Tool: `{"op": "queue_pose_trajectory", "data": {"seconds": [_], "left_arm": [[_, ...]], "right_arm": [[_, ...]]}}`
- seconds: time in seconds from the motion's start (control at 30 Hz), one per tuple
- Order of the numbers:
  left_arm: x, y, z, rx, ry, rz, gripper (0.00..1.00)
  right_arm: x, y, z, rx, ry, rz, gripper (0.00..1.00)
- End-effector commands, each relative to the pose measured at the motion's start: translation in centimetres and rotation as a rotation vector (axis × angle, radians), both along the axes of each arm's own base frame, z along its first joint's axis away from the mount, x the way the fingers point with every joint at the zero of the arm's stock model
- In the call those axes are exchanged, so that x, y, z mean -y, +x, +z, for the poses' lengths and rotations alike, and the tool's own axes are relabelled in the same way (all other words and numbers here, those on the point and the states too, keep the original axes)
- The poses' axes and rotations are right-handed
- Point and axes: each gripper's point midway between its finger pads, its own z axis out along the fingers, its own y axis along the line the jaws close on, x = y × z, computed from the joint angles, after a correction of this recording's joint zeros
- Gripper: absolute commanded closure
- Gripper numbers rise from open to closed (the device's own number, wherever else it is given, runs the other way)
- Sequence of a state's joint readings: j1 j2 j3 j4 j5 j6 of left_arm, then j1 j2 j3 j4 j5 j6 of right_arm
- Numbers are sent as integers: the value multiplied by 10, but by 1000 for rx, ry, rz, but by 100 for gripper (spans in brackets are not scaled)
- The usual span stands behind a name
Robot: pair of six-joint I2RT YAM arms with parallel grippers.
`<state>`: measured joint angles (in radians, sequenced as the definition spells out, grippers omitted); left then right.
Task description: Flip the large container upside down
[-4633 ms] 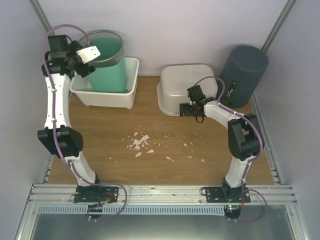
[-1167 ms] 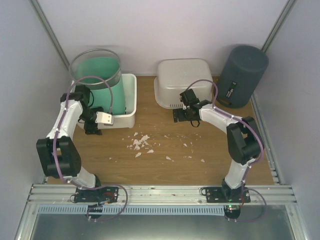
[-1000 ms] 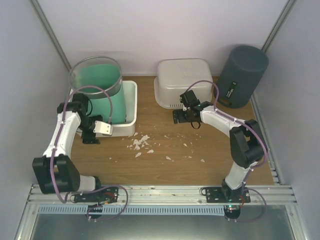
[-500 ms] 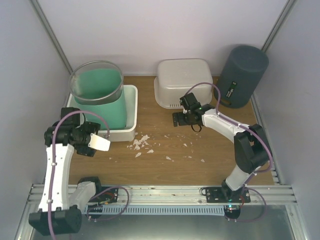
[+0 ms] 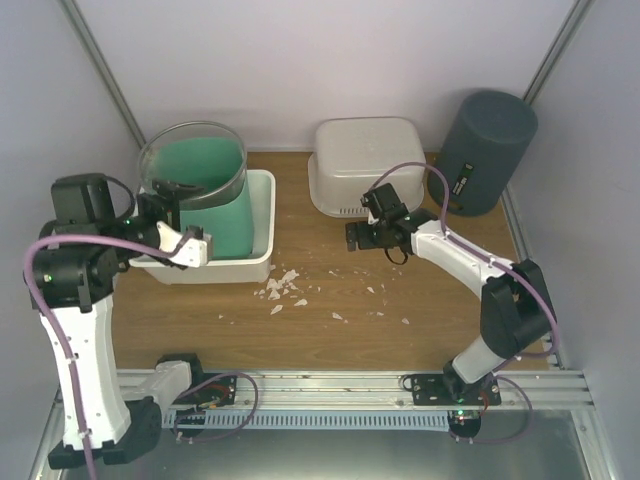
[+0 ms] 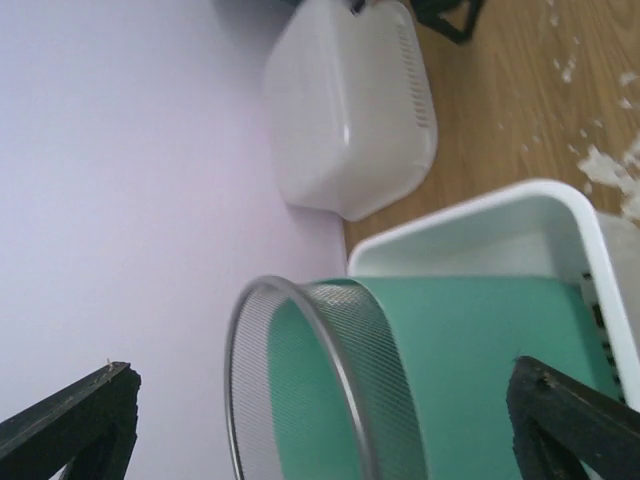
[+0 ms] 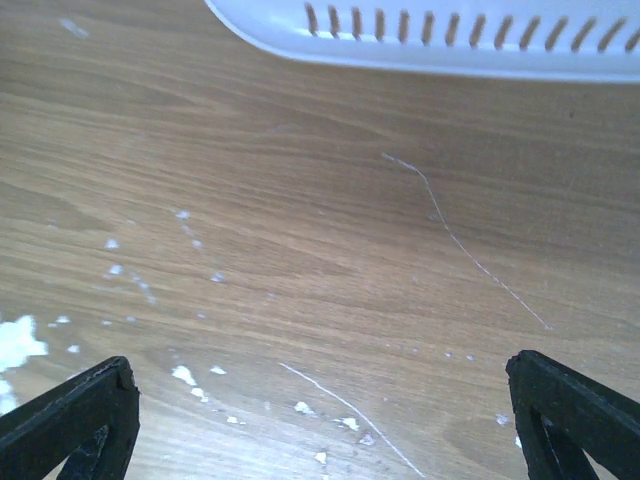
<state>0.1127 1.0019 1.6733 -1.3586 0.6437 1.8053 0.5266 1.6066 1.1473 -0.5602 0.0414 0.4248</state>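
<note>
Item 1: large white plastic tub [image 5: 368, 165], at 12 o'clock on the wooden table [image 5: 430, 310], lying base-up with its slotted rim on the wood. The turn is judged complete, with only clearing the arms left.

Tools: right gripper [image 5: 364, 238], just beside the tub's 6 o'clock rim, fingers spread wide and empty; left gripper [image 5: 188, 246], at 9 o'clock, likewise spread and empty.

Surroundings: green metal-rimmed mesh bin [image 5: 205, 195] standing in a white rectangular tray [image 5: 262, 215] at 10 o'clock, dark grey cylinder [image 5: 487, 140] at 2 o'clock, white crumbs [image 5: 280, 288] mid-table; nothing obstructs.
</note>
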Motion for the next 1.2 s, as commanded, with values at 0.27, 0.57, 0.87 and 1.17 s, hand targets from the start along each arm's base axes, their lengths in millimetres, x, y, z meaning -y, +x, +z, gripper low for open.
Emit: {"op": "queue_pose_trajectory", "data": {"seconds": [0.27, 0.57, 0.87, 1.17], "left_arm": [[-3, 74, -15, -334, -211, 223, 4], [-7, 105, -48, -465, -188, 326, 20], [-9, 112, -60, -484, -135, 366, 31], [-12, 113, -67, -495, -116, 381, 63]], "right_arm": [[-109, 9, 141, 236, 260, 196, 1], [-189, 3, 186, 270, 415, 343, 2], [-225, -5, 186, 253, 453, 414, 2], [-237, -10, 193, 255, 482, 439, 2]]}}
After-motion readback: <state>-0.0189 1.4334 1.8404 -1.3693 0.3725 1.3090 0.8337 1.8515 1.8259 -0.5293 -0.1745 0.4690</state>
